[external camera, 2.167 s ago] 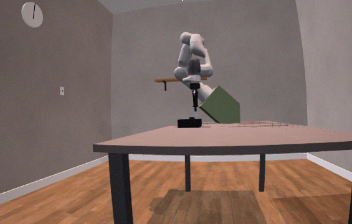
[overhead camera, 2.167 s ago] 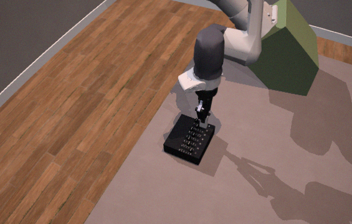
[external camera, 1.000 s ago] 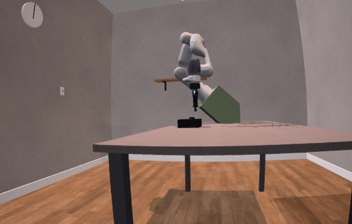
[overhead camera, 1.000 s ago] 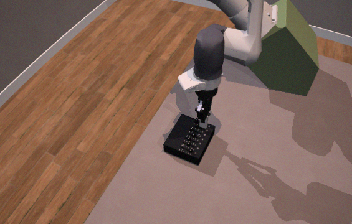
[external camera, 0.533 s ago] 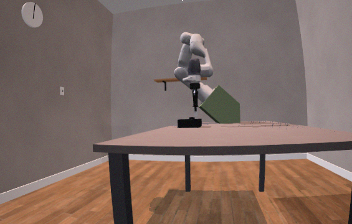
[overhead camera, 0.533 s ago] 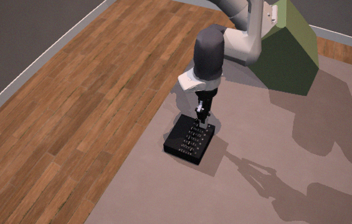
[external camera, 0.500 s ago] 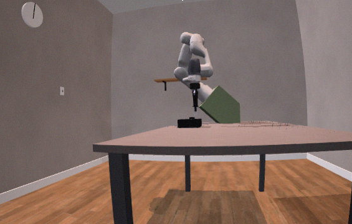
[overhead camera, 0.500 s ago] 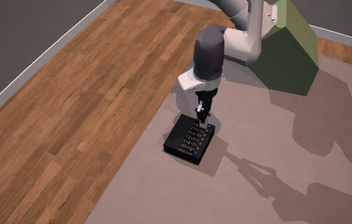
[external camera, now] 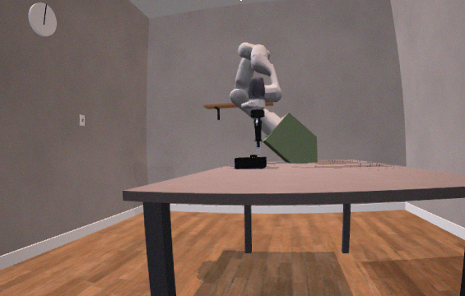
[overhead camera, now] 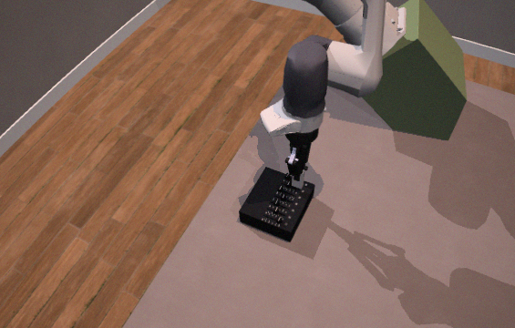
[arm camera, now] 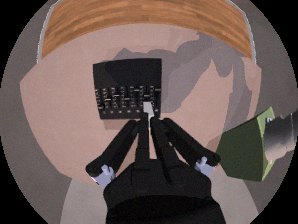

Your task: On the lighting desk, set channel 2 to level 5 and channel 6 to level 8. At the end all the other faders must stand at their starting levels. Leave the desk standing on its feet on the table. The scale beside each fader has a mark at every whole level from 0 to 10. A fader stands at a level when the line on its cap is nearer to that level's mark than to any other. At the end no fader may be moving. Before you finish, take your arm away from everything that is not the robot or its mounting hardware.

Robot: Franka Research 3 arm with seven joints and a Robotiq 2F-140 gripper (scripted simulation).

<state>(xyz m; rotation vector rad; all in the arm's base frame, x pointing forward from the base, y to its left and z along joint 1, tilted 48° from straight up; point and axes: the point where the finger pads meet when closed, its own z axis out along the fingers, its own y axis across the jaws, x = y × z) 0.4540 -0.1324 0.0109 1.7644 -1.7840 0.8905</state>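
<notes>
The black lighting desk (overhead camera: 280,204) stands flat on the table near its left edge, with several fader rows across its top. It also shows in the exterior view (external camera: 250,162) and in the wrist view (arm camera: 128,90). My gripper (overhead camera: 296,177) is shut with nothing between the fingers. Its tips hang a little above the desk's far end, over the row nearest the arm. In the wrist view the closed fingertips (arm camera: 148,108) point at the fader lane near the desk's right side. The cap positions are too small to read.
A large green block (overhead camera: 418,73) stands behind the arm at the back of the table. The table's left edge runs close beside the desk, with wooden floor (overhead camera: 79,137) below. A wall shelf (external camera: 224,105) hangs behind the arm.
</notes>
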